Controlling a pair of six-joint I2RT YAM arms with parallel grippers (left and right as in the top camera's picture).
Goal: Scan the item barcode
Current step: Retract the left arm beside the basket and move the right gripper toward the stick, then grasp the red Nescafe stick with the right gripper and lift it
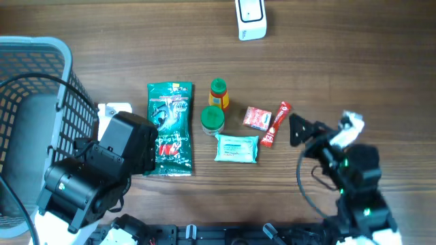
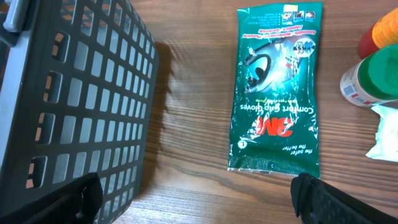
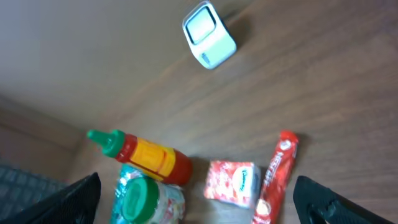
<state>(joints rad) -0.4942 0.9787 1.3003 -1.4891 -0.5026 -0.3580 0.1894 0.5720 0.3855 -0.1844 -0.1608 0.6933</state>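
On my left wrist feed the left gripper has its fingers spread wide with nothing between them. The glossy green glove packet lies flat on the wooden table just ahead, nearer the finger at the view's right, untouched. The grey plastic mesh basket stands opposite. The right gripper is spread and empty too, with a red stick sachet and small red box ahead. The white boxy barcode scanner stands well beyond.

Even, soft light; glare on the glove packet; faint basket shadow; right wrist view blurry
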